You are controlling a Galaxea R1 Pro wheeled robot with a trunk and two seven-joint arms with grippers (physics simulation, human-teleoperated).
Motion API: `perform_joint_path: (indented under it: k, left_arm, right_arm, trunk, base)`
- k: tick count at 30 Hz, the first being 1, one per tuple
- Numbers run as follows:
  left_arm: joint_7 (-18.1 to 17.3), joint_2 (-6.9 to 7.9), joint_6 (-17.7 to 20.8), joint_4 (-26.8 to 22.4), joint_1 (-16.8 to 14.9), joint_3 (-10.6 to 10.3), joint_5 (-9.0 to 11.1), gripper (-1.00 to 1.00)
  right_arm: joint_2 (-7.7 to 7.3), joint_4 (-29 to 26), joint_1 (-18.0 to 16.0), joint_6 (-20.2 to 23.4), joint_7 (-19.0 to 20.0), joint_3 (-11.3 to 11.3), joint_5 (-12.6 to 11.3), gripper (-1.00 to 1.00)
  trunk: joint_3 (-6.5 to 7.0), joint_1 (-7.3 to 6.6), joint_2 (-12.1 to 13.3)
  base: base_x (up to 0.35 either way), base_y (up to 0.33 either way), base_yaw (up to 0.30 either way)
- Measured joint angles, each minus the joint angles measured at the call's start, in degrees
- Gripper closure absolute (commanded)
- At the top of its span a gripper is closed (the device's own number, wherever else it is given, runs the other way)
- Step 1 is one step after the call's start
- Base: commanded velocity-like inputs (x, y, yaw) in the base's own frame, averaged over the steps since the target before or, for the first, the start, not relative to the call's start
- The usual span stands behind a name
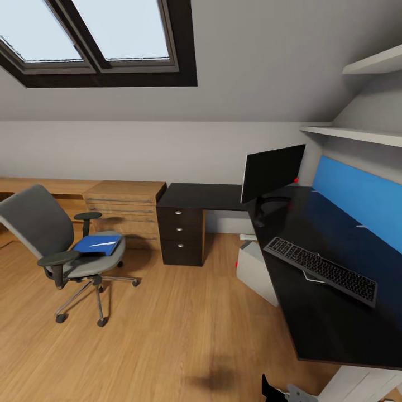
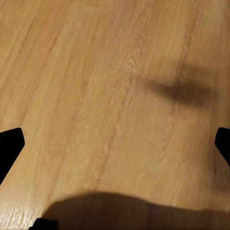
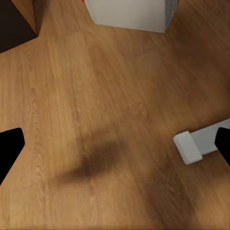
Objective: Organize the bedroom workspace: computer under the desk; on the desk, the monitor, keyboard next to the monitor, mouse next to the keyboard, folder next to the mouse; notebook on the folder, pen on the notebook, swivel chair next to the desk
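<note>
The grey swivel chair point(image 1: 61, 240) stands on the floor at the left, apart from the desk. On its seat lies the blue folder point(image 1: 97, 244) with the white pen point(image 1: 104, 243) on top. The black desk point(image 1: 335, 318) carries the monitor point(image 1: 272, 172) and, nearer me, the keyboard point(image 1: 321, 269). Under the desk sits the grey computer point(image 1: 254, 271), whose case point(image 3: 129, 12) also appears in the right wrist view. I cannot make out the mouse or the notebook. My left gripper point(image 2: 115, 143) and right gripper point(image 3: 115, 148) hang open over bare floor, holding nothing.
A light wooden drawer cabinet point(image 1: 125, 206) stands beside the desk's dark drawer unit point(image 1: 181, 234). A blue panel point(image 1: 357, 195) and white shelves point(image 1: 357, 134) back the desk. The desk's white foot point(image 3: 199, 143) lies near my right gripper. Wooden floor point(image 1: 184, 318) stretches between chair and desk.
</note>
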Motion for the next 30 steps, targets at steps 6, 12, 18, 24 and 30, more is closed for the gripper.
perform_joint_path:
  k: [6, 12, 18, 24, 30]
  left_arm:
    - [0.0, 0.0, 0.0, 0.03, 0.0, -0.04, -0.08, -1.0]
    - [0.0, 0.01, 0.0, 0.05, 0.0, -0.09, -0.11, -1.0]
    - [0.0, 0.04, -0.08, 0.05, 0.0, -0.1, -0.19, -1.0]
    - [0.0, 0.06, -0.09, 0.03, 0.0, -0.08, -0.2, -1.0]
    - [0.0, 0.13, -0.09, 0.07, 0.0, -0.02, -0.17, -1.0]
  right_arm:
    - [0.16, 0.0, 0.02, 0.0, 0.0, 0.02, 0.0, -1.0]
    - [1.44, -0.05, 0.07, -0.33, 0.0, 0.38, 0.86, -1.0]
    - [4.49, -0.62, 0.05, -0.44, -0.14, 2.62, 9.11, -1.0]
    - [5.88, -15.65, -0.61, 9.61, -0.81, 3.22, 11.31, -1.0]
    - [5.75, -39.22, -4.52, 40.41, -8.9, 3.01, 11.53, -1.0]
  trunk:
    - [0.0, 0.0, 0.0]
    - [0.0, 0.0, 0.0]
    - [0.0, 0.0, 0.0]
    - [0.01, 0.0, 0.0]
    - [0.02, 0.0, 0.0]
  base:
    - [0.003, 0.017, 0.0]
    - [0.001, 0.004, 0.0]
    - [0.0, 0.0, 0.0]
    - [0.0, 0.0, 0.0]
    - [0.0, 0.0, 0.0]
